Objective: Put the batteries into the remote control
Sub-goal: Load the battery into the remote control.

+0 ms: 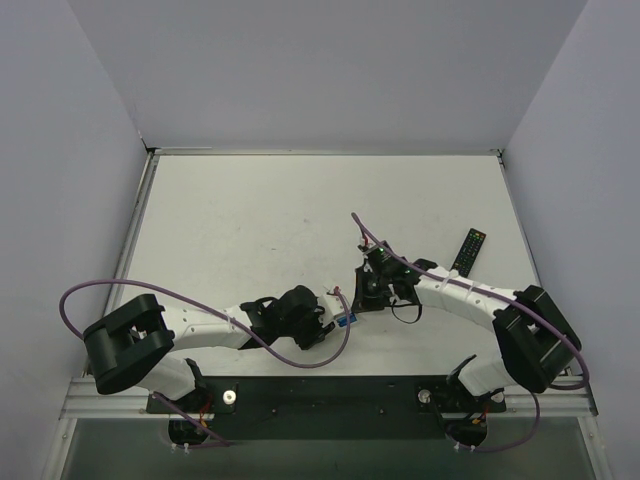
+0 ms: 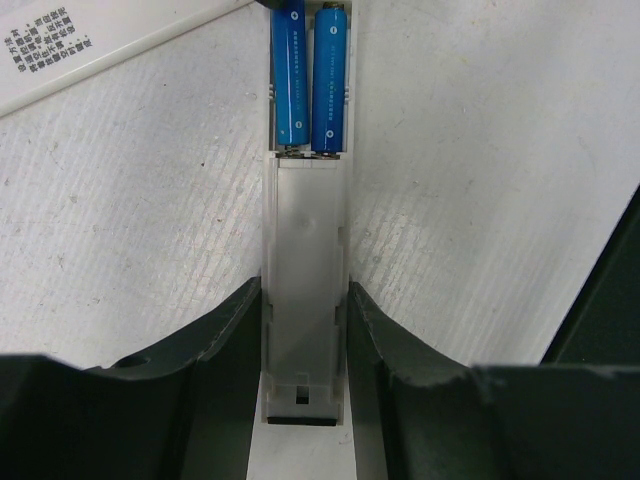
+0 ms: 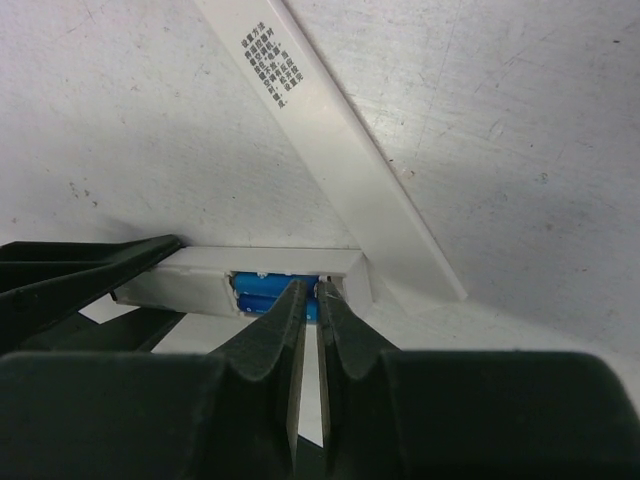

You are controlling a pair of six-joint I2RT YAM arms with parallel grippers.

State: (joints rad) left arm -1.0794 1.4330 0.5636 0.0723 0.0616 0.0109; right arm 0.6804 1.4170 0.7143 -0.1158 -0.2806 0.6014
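Left gripper clamps the remote control by its sides; just ahead, both batteries sit in its bay. Right gripper, tips nearly together (seemingly on nothing), crowds them, beside a printed white cover.

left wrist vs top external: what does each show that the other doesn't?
Left wrist only: close detail of the two blue batteries seated side by side in the white remote's open compartment, plus a printed white strip. Top external only: right arm, black remote by the table's right edge. Both: left gripper clamped on the white remote.
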